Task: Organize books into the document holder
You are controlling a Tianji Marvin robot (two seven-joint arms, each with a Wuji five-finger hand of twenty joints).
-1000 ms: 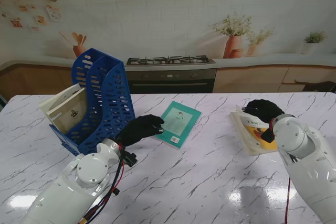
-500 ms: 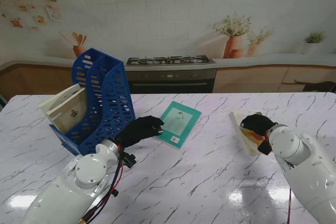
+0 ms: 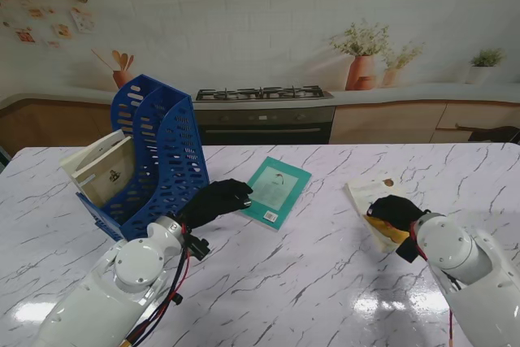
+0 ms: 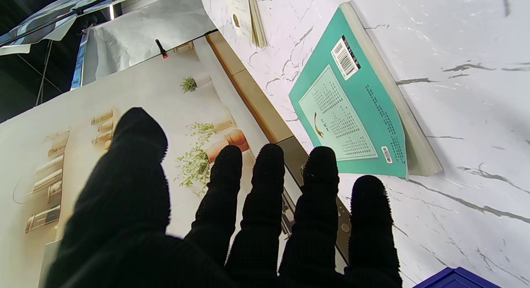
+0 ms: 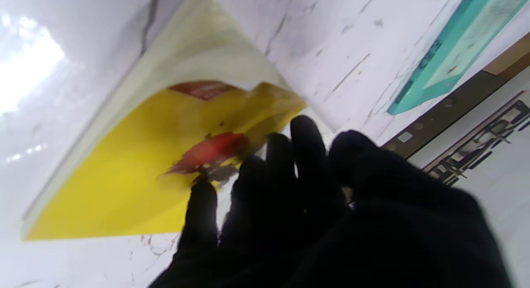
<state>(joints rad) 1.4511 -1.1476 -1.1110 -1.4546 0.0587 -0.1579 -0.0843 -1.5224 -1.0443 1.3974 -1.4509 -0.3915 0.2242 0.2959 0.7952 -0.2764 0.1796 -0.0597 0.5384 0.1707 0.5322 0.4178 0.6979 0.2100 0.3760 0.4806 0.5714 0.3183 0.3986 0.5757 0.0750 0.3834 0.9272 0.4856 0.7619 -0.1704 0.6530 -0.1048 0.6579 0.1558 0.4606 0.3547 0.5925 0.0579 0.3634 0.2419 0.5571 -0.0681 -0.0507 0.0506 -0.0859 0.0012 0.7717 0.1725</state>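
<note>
The blue document holder [image 3: 154, 160] stands at the left of the table with a pale book [image 3: 101, 170] leaning in its left slot. A teal book [image 3: 276, 191] [image 4: 348, 110] lies flat near the middle. My left hand [image 3: 215, 201] [image 4: 248, 222] hovers between the holder and the teal book, fingers spread, holding nothing. On the right lies a yellow book [image 3: 370, 205] [image 5: 124, 168], its cover corner curling up. My right hand [image 3: 394, 210] [image 5: 331, 205] is open over its near edge, fingers on the yellow cover.
The marble table [image 3: 309, 282] runs to a printed kitchen backdrop [image 3: 268, 38] behind. The holder's corner [image 4: 455, 279] shows beside my left hand. The teal book's edge [image 5: 447, 60] is visible beyond my right hand.
My right hand has pulled back toward me and to the left, and the yellow book has slid and turned with it. The left arm has stayed still.
</note>
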